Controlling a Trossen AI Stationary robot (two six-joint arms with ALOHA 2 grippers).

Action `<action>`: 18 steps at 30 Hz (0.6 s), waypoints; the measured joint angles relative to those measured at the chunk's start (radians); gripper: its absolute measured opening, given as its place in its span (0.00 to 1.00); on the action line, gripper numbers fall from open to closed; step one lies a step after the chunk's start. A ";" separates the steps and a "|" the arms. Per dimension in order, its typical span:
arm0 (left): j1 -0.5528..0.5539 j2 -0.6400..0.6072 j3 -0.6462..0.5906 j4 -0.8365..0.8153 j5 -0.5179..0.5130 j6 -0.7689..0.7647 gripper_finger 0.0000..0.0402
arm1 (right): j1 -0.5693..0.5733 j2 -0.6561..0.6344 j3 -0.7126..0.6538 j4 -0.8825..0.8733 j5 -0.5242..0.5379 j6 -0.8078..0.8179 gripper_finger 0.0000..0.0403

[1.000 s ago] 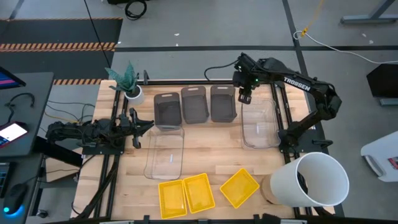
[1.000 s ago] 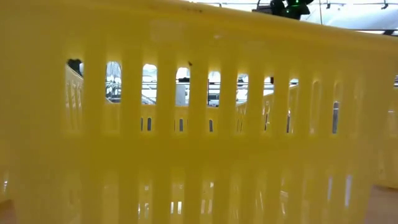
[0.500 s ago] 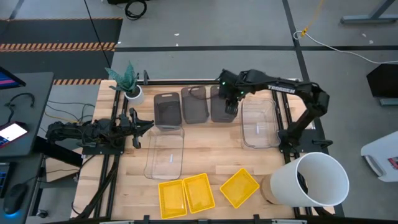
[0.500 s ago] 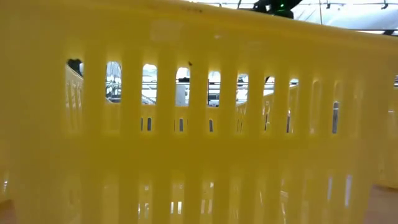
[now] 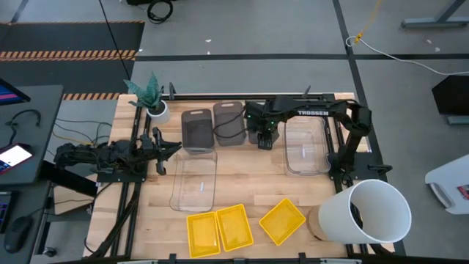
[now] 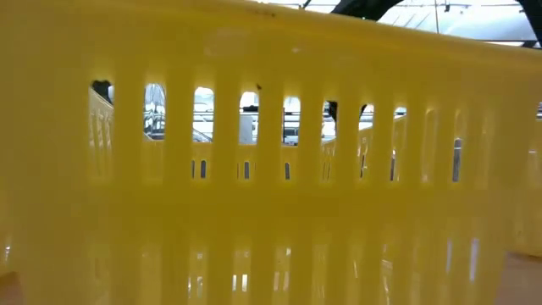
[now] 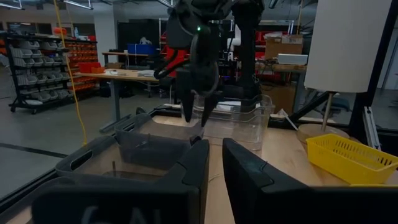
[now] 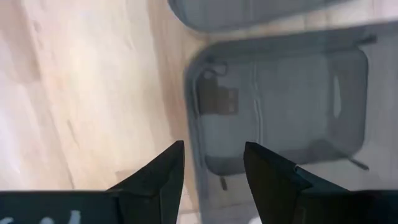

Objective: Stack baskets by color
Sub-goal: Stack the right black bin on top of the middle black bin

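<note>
The right pincer has travelled from the upper right of the high view, where it hung over the clear basket, leftward along the back row, and now sits over the near rim of the rightmost grey basket. Its fingers stand apart, one each side of that basket's wall in the right wrist view, with nothing between them but the rim itself. In my judgement this marks the start of the grey sort: the clear basket was left where it lay, and the arm is lining up to take the grey one by its edge.

The left pincer lies at centre left of the high view, beside the second clear basket. Its fingers are nearly together and hold nothing.

No stack of grey or yellow is formed. Three grey baskets stand side by side in the upper middle: left, middle and the rightmost one under the pincer. They are smoky, translucent, shallow, with rounded corners and a handle slot in the end wall (plain in the left wrist view). Three yellow baskets sit along the lower edge: two touching, the third tilted and just apart. One of them fills the low view. Whether a third clear basket is nested in either visible one cannot be told.

A lamp with a white shade stands at lower right; a plant at the table's upper left corner.
</note>
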 joint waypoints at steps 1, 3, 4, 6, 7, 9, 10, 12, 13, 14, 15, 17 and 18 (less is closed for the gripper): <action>0.000 0.000 0.000 0.000 0.000 0.000 0.13 | 0.004 0.000 0.002 0.002 -0.006 0.000 0.44; 0.000 0.000 0.000 0.000 0.000 0.000 0.14 | 0.009 -0.001 0.003 0.022 -0.009 0.001 0.45; 0.000 0.000 0.000 0.000 0.000 0.000 0.14 | 0.011 0.000 0.003 0.024 -0.009 0.004 0.46; 0.000 0.000 0.000 0.000 0.000 0.000 0.15 | 0.015 0.000 0.001 0.035 -0.009 0.010 0.46; 0.000 0.000 0.000 0.000 0.000 0.000 0.15 | 0.019 -0.001 -0.008 0.060 -0.008 0.015 0.46; 0.000 0.000 0.000 0.000 0.000 0.000 0.14 | 0.027 -0.001 -0.032 0.098 -0.007 0.016 0.47; 0.000 0.000 0.000 0.000 0.000 0.000 0.14 | 0.030 -0.001 -0.042 0.107 -0.003 0.016 0.47; 0.000 0.000 0.000 0.000 0.000 0.000 0.13 | 0.034 0.000 -0.060 0.133 0.007 0.010 0.47; 0.000 0.000 0.000 0.000 0.000 0.000 0.13 | 0.034 0.000 -0.069 0.142 0.012 0.008 0.47; 0.000 0.000 0.000 0.000 0.000 0.000 0.13 | 0.034 0.000 -0.077 0.143 0.013 0.008 0.47; 0.000 0.000 0.000 0.000 0.000 0.000 0.13 | 0.034 0.000 -0.086 0.149 0.013 0.008 0.47; 0.000 0.000 0.000 0.000 0.000 0.000 0.13 | 0.033 -0.001 -0.109 0.184 0.016 0.008 0.47; 0.000 0.000 0.000 0.000 0.000 0.000 0.14 | 0.033 -0.001 -0.123 0.199 0.017 0.005 0.47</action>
